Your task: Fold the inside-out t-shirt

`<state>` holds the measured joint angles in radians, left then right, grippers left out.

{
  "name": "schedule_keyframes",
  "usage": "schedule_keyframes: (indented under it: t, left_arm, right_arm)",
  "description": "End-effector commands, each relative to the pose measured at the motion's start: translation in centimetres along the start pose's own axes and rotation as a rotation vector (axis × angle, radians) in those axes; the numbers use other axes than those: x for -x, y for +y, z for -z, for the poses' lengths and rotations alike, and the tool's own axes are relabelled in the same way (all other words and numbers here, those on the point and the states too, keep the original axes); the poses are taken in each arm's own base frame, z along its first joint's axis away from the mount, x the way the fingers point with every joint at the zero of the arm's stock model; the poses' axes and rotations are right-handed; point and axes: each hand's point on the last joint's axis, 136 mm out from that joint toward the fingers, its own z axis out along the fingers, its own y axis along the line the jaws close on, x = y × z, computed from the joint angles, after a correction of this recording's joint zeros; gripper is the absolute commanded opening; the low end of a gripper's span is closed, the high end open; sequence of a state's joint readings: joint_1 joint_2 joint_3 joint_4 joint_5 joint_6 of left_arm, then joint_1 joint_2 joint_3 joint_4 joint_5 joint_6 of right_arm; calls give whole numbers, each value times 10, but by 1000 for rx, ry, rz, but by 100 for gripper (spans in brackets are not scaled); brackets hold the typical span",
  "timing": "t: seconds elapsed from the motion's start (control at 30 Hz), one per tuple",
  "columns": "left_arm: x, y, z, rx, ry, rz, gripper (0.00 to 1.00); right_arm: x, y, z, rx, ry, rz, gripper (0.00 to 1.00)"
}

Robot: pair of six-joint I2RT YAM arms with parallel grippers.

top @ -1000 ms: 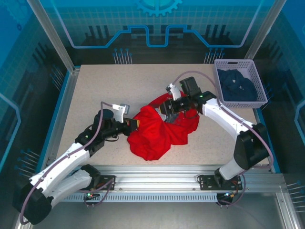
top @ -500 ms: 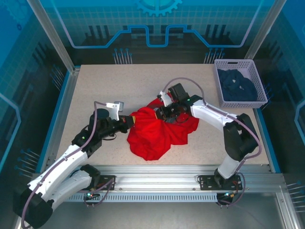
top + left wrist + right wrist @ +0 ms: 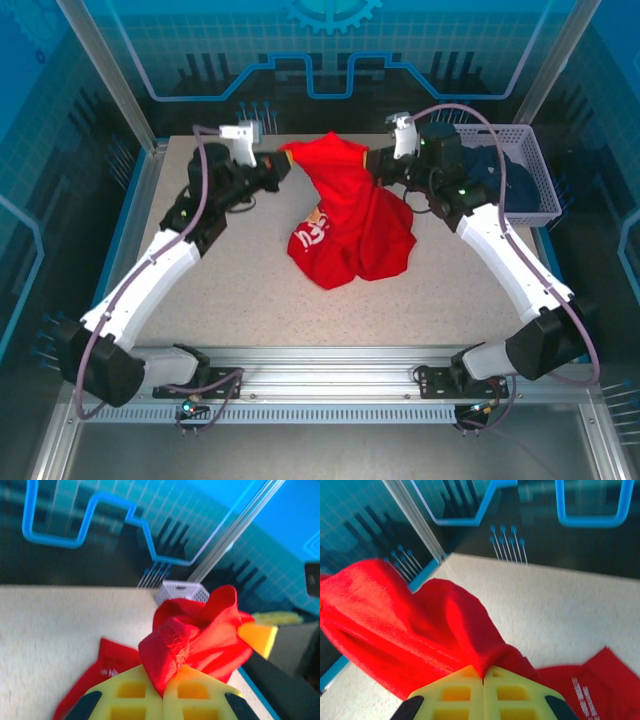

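— Both arms have swung up and away since a second ago, hauling the t-shirt point(image 3: 350, 215) off its heap.
— And the grip?
— The left fingers point(image 3: 125, 696) are pressed together on a bunched red fold. The right fingers point(image 3: 455, 692) are clamped on cloth the same way.
— Where is it?
— It is stretched between the two pairs of fingers and sags below them, with its lower end resting on the table point(image 3: 200, 290).
— Its look?
— Bright red and crumpled, with white lettering point(image 3: 312, 235) on one fold.
— Surroundings?
— A speckled beige table with blue-lit panels point(image 3: 330, 50) around it. Just beyond the right fingers, a white basket point(image 3: 510, 217) holds a navy garment point(image 3: 510, 180).
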<state>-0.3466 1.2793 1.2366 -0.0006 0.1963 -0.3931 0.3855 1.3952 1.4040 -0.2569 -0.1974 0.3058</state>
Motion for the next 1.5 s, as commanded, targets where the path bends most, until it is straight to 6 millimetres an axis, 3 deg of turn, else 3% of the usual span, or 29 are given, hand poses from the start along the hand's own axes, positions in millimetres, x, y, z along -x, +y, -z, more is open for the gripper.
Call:
schedule_keyframes:
  t: [0.0,0.1,0.2,0.27,0.33,0.37,0.47,0.53,0.57,0.63,0.7,0.77,0.83,0.97,1.17,1.3,1.47]
  left_arm:
    - [38,-14,18,-31,-70,-115,0]
    - [7,5,37,46,-3,-112,0]
    - [-59,24,59,71,131,-23,0]
    - [-109,32,79,62,223,60,2]
    - [-153,37,94,43,285,151,2]
    - [-176,37,100,20,324,192,4]
    - [-225,30,109,-32,436,246,23]
    - [-236,31,110,-13,474,229,39]
    - [-233,33,108,6,466,220,48]
    - [-218,40,102,54,403,193,57]
    - [-198,51,92,118,312,167,69]
    - [-181,67,76,179,256,159,75]
    - [-173,80,52,219,269,170,78]
    - [-180,115,-9,305,375,201,78]
    - [-200,172,-79,363,472,311,77]
    - [-220,182,-105,345,539,372,76]
    - [-253,187,-121,322,620,457,74]
  right_arm:
    - [28,25,26,11,-119,94,0]
    - [-36,50,24,67,4,125,3]
    - [-130,80,21,169,190,143,9]
    - [-190,90,28,211,313,158,18]
    - [-230,86,35,208,373,168,30]
    - [-238,77,36,181,377,163,35]
    - [-222,50,30,72,316,155,43]
    - [-203,24,18,-20,287,117,46]
    - [-194,4,11,-97,286,83,47]
    - [-184,-30,-6,-209,316,24,49]
    - [-183,-57,-23,-278,364,-6,50]
    - [-186,-86,-39,-354,401,-18,51]
    - [-189,-114,-51,-399,430,-64,52]
    - [-190,-167,-75,-420,492,-168,55]
    - [-204,-212,-131,-464,691,-33,61]
    - [-214,-223,-160,-469,795,76,65]
    - [-222,-237,-177,-538,888,175,70]
